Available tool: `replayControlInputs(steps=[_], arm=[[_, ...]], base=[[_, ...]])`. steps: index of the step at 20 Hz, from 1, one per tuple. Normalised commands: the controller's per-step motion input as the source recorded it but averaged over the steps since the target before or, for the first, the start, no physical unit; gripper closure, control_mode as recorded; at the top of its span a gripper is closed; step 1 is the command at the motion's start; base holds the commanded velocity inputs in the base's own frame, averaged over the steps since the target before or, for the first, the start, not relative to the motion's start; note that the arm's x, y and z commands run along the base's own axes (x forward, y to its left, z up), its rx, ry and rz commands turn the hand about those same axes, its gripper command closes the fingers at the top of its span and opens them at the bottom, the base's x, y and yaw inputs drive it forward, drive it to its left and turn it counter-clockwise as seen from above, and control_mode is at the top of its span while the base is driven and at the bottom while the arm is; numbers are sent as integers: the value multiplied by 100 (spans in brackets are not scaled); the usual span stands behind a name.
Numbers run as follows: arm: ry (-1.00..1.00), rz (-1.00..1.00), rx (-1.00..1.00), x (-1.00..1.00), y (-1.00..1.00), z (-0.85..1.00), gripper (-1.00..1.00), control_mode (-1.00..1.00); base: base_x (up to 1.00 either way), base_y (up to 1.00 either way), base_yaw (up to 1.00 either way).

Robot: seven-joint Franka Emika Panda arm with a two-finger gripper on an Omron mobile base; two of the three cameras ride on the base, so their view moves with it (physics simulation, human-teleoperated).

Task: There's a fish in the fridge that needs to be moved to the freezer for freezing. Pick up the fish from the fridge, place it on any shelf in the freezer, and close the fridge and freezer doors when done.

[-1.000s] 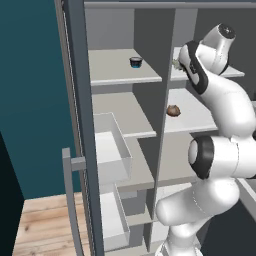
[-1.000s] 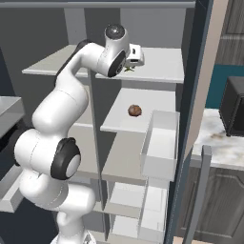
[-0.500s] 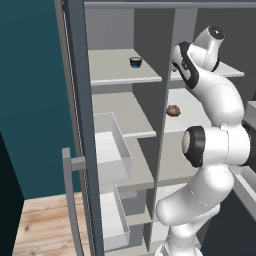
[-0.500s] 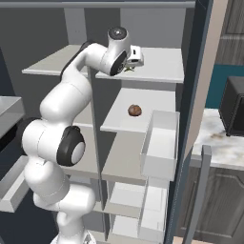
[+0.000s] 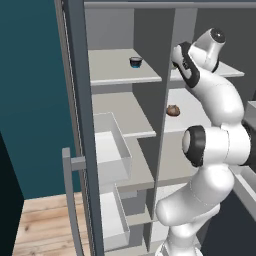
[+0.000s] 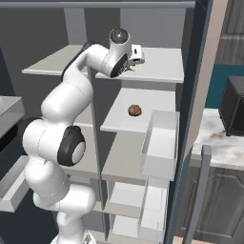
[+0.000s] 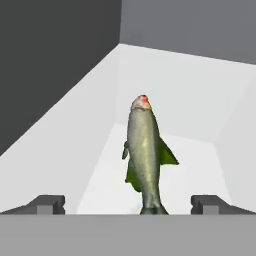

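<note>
Two compartments stand open in the left base view: the freezer (image 5: 120, 115) on the left and the fridge (image 5: 210, 115) on the right, split by a grey upright wall. The arm reaches up to the fridge's top shelf, where its hand hides the gripper. A small dark cup (image 5: 135, 62) sits on the top freezer shelf (image 5: 117, 70), and a brown round item (image 5: 173, 110) lies on the fridge's second shelf. A clear bin (image 5: 112, 150) juts from the freezer side, just beside the open freezer door (image 5: 80, 150) with its pale bar handle (image 5: 70, 200).

In the right base view, the arm bends up so that the gripper (image 6: 129, 66) is at the front left corner of the top fridge shelf (image 6: 157, 64). The brown round item (image 6: 135, 110) rests one shelf below, well apart from the hand. The fridge door (image 6: 200, 109) stands open at the right.

In the hand view, the fish (image 7: 145, 157) lies on the white shelf floor between the two fingertips (image 7: 47, 204), its reddish head pointing away and its tail nearest the camera. The gripper is spread wide, both tips clear of the fish.
</note>
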Motion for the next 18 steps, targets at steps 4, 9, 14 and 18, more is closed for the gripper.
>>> replayControlInputs(steps=[4,9,14,18], arm=[[1,5,7,29,-66,0,-100,-100],[1,6,4,22,-55,0,-100,-100],[5,6,0,43,-3,0,-100,-100],[0,0,-2,26,26,0,-100,-100]], base=[[0,0,0],[0,0,0],[0,0,0],[0,0,0]])
